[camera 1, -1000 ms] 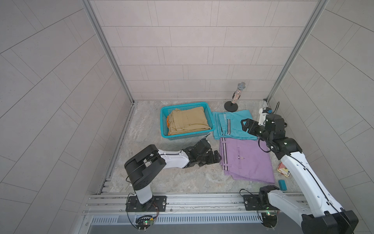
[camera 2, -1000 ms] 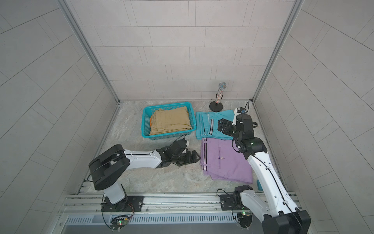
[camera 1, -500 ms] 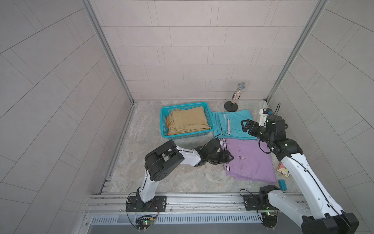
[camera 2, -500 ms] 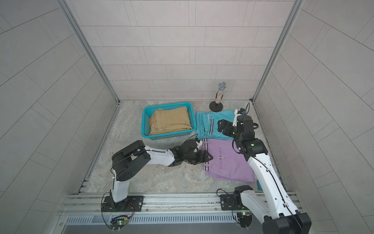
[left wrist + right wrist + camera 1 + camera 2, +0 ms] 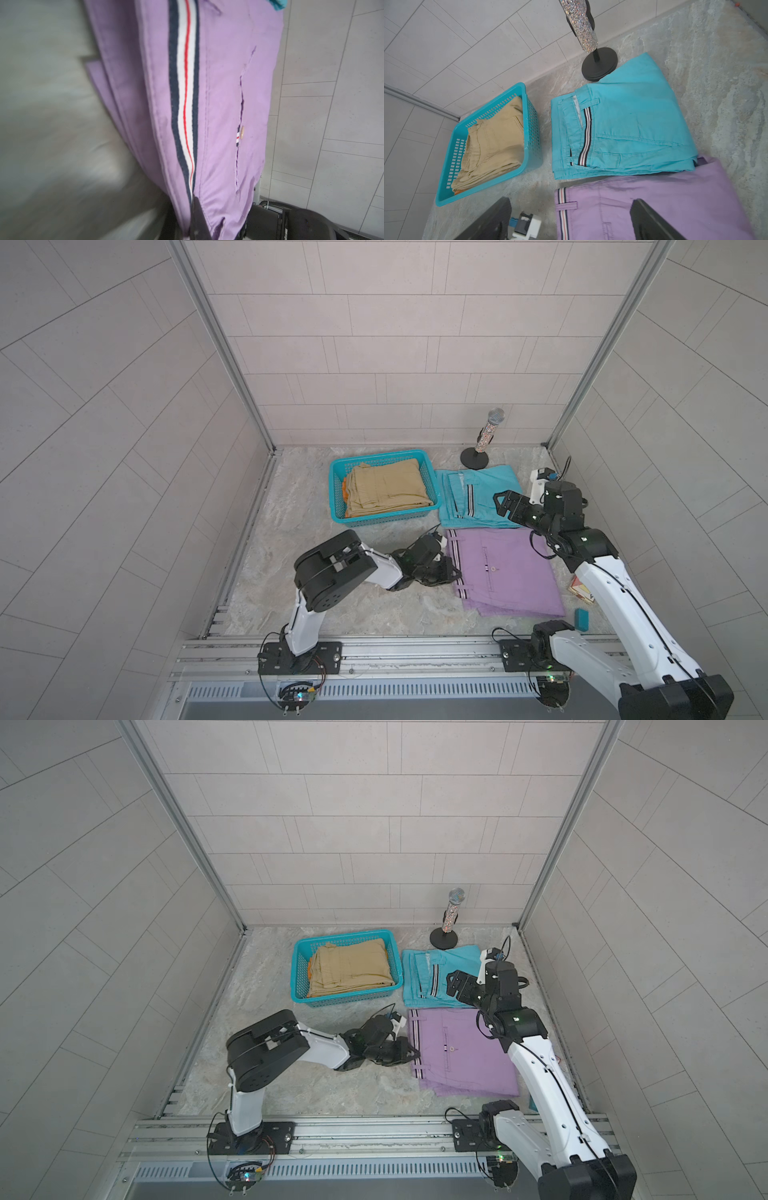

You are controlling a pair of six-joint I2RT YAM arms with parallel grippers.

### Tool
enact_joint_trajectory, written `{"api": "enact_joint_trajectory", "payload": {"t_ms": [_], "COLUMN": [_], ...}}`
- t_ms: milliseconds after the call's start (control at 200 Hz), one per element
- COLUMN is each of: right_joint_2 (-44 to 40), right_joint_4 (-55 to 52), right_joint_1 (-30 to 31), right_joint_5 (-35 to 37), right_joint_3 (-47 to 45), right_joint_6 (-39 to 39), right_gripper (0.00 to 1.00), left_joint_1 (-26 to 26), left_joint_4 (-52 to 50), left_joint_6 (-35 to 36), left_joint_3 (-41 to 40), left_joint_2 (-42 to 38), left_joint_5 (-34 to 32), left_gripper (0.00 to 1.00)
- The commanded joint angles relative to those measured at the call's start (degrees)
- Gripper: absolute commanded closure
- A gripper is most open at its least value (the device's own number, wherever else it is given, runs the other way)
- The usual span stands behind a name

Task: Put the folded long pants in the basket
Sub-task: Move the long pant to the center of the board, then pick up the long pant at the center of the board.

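Presently: basket (image 5: 335, 489), upper centre, holds tan pants (image 5: 388, 487) over an orange pair (image 5: 458, 191). Left claw (image 5: 451, 572), centre, is pinched shut on the striped edge of the lilac pants (image 5: 507, 572). These look soft, light and floppy, and likely unfold unless all layers are gripped. Turquoise pants (image 5: 478, 497) lie beside the basket. Right claw (image 5: 509, 506) is wide open and empty at their right edge.

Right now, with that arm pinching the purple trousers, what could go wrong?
The left gripper grips only the striped edge of the lilac pants, so lifting may let the fold fall open. The basket already holds the tan pants nearly to its rim, so the lilac pair might drape over the side. Dragging could also nudge the turquoise pants lying alongside.
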Motion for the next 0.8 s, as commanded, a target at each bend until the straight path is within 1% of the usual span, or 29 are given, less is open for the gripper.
{"api": "enact_joint_trajectory", "payload": {"t_ms": [0, 90, 195, 275, 305, 360, 400, 440, 460, 530, 600, 650, 705, 750, 795], "right_joint_2": [-1.52, -1.63, -0.03, 2.65, 3.71, 5.32, 6.38, 7.65, 8.47, 11.79, 15.4, 17.53, 19.03, 19.71, 20.15], "right_joint_4": [-0.35, 1.21, 6.11, 9.74, 9.92, 10.32, 11.45, 12.57, 13.27, 15.97, 17.89, 19.31, 20.42, 21.19, 21.47], "right_joint_1": [-0.26, -0.22, -0.19, 0.21, 0.57, 1.12, 1.76, 2.34, 2.7, 3.87, 4.71, 5.32, 6.06, 6.71, 7.47], "right_joint_5": [-0.5, -2.25, -7.52, -11.33, -11.81, -12.78, -13.52, -14.42, -14.94, -17.06, -19.43, -20.64, -20.88, -20.93, -20.64], "right_joint_3": [-2.06, -5.38, -11.89, -17.13, -18.3, -20.19, -21.8, -23.22, -23.88, -25.78, -26.67, -26.96, -27.14, -27.01, -26.81], "right_joint_6": [0.91, 2.5, 6.15, 8.09, 8.13, 8.2, 8.45, 8.87, 9.03, 9.63, 9.83, 10.1, 10.53, 10.74, 10.93], "right_gripper": [0.04, 0.02, 0.01, 0.01, 0.01, 0.0, 0.0, 0.0, 0.0, 0.0, 0.02, 0.07, 0.13, 0.2, 0.3], "left_joint_1": [4.58, 7.8, 11.25, 13.29, 13.97, 15.32, 15.98, 16.33, 16.53, 16.88, 17.41, 17.86, 18.32, 18.58, 18.64], "left_joint_4": [-14.48, -23.73, -33.16, -34.81, -35.1, -36.39, -36.92, -37.26, -37.47, -36.72, -34.49, -33.94, -34.01, -33.84, -33.01], "left_joint_6": [2.42, 6.24, 9.95, 10.63, 10.85, 11.43, 11.95, 12.43, 12.51, 12.56, 12.04, 11.74, 11.81, 12.11, 12.58], "left_joint_3": [-9.46, -13.62, -16.76, -19.54, -20.17, -20.37, -20.16, -19.94, -19.85, -19.99, -20.57, -20.8, -20.97, -21.15, -21.25], "left_joint_2": [-7.3, -16.91, -26.14, -31.07, -32.36, -33.67, -34.07, -34.22, -34.35, -34.47, -34.29, -34.13, -34.14, -34.14, -33.73], "left_joint_5": [-3.41, -4.09, -4.65, -5.52, -5.41, -5.25, -4.67, -4.32, -4.33, -4.03, -2.85, -2.61, -3.21, -3.77, -3.83], "left_gripper": [1.0, 1.0, 1.0, 1.0, 0.98, 0.96, 0.92, 0.87, 0.82, 0.51, 0.27, 0.11, 0.01, 0.0, 0.0]}}
